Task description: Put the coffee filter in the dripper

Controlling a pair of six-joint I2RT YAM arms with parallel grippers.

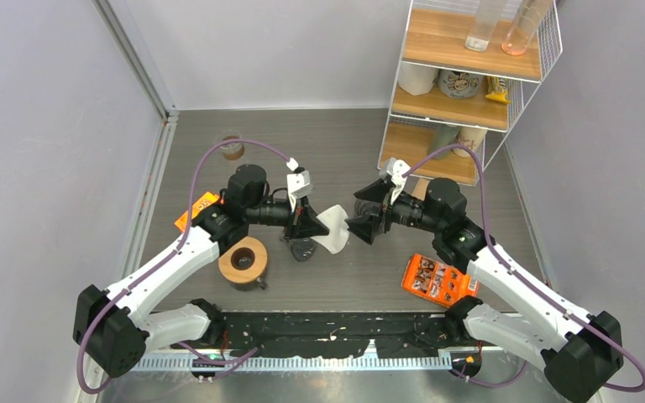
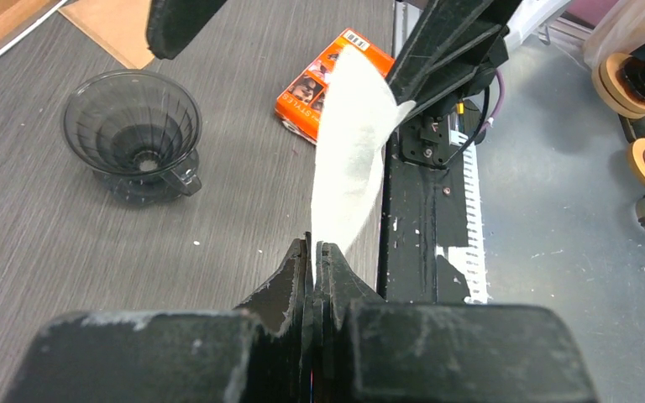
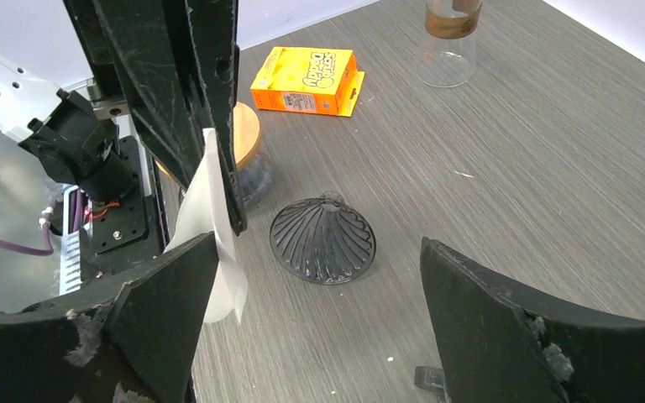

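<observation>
- Lowering the left arm could clip the wood-lidded jar (image 1: 243, 262), which stands on the near left of the table (image 1: 344, 143).
- The dripper looks light, so a nudge could slide or tip it.
- The coffee filter (image 1: 333, 228) hangs above and left of the dripper, pinched by one edge in the left tool (image 1: 315, 225). It may slip or land folded.
- The right tool (image 1: 368, 210) gapes wide just beside the filter, and a careless close could crease or tear it.

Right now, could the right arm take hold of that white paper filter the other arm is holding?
Probably yes. The right gripper is open and faces the filter, whose free edge sticks out from the shut left gripper toward it. Nothing stands between them.
</observation>
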